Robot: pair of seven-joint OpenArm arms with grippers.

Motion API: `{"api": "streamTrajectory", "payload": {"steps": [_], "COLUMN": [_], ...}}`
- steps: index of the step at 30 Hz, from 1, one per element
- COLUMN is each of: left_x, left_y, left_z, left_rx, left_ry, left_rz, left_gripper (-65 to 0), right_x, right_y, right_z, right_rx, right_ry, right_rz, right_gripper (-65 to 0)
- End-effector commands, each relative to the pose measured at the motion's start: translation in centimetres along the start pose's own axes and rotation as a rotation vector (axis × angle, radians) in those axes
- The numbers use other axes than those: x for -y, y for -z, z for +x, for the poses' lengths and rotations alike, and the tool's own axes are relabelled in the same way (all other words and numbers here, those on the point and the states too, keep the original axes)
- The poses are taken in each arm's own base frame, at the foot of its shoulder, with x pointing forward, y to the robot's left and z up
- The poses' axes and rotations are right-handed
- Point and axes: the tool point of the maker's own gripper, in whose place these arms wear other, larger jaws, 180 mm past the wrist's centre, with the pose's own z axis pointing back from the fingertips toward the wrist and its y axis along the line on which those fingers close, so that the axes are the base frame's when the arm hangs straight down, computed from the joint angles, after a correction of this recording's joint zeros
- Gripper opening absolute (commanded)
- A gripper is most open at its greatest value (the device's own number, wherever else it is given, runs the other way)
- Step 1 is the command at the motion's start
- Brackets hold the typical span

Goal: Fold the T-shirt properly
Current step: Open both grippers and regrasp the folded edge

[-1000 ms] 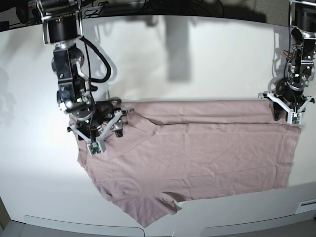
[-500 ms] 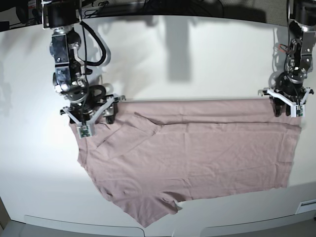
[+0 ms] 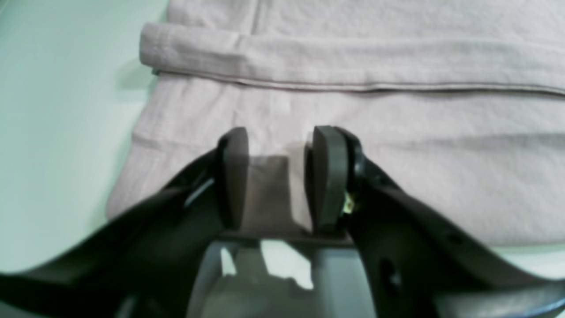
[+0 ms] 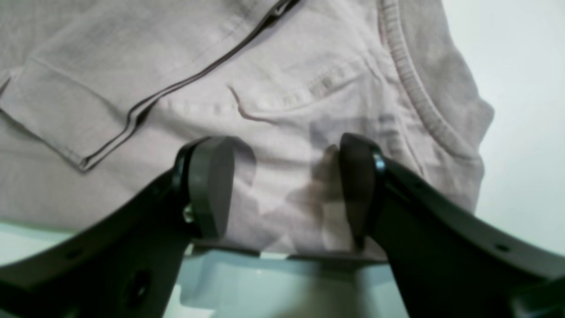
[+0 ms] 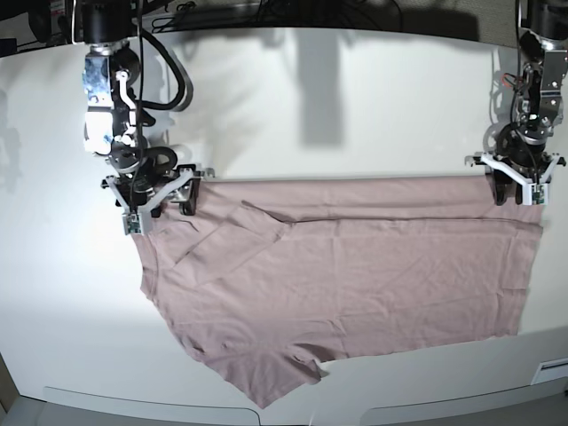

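Both wrist views cut off most of the T-shirt (image 3: 397, 176).

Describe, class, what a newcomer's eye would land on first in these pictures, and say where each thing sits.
The big dusty-pink T-shirt spread across the white table catches the eye first, its far edge folded over in a long band and one sleeve trailing toward the near edge. Next come the two black hands at that far edge: the right hand by the collar end, the left hand at the hem corner, both with open jaws and nothing between them.
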Motion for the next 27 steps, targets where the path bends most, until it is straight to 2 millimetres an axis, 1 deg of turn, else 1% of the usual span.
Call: {"api": "streamTrajectory", "payload": {"steps": [1,3,5,9,12,15,19,22,24,27], "left_x": [-0.8,-0.8,-0.8,-0.8,-0.9,-0.7,-0.1,0.7,1.2,0.9], "left_y": [-1.0,-1.2,-1.4,-1.6,-1.7,-2.0,-3.0,-3.9,-4.5,-5.4], "left_z": [-4.2,-4.6,-4.9,-5.8,-6.1,-6.3,-5.5,-4.3,-4.3,-3.9], "left_rx": [-0.168,-0.176,-0.187,-0.236,-0.248,-0.264,-0.233,-0.208,-0.233,-0.202], "left_ry": [0.04,0.04,0.042,0.042,0.042,0.047,0.08,0.108,0.116,0.112], "left_rz": [0.019,0.018,0.017,0.018,0.019,0.014,-0.009,-0.037,-0.048,-0.042], "left_gripper": [-43.4,-44.5,-45.0,-45.0,-45.0,-45.0,-45.0,-45.0,-45.0,-45.0], "right_x": [0.3,0.5,1.0,1.8,1.9,1.7,0.9,0.4,0.1,-0.3], "right_y": [-0.3,-0.5,-0.7,-1.4,-2.3,-3.2,-4.2,-4.4,-4.7,-5.0], "right_z": [-0.9,-2.0,-2.5,-2.0,-1.6,-2.1,-2.3,-1.3,-1.1,-1.3], "right_rx": [-0.051,-0.102,-0.134,-0.148,-0.141,-0.144,-0.111,-0.077,-0.084,-0.077], "right_ry": [-0.012,-0.016,-0.023,-0.057,-0.092,-0.137,-0.161,-0.165,-0.162,-0.161], "right_rz": [0.0,-0.004,-0.011,-0.027,-0.035,-0.047,-0.04,-0.032,-0.022,-0.015], "right_gripper": [-27.3,-27.3,-27.3,-27.3,-27.3,-27.3,-27.3,-27.3,-27.3,-27.3]}}
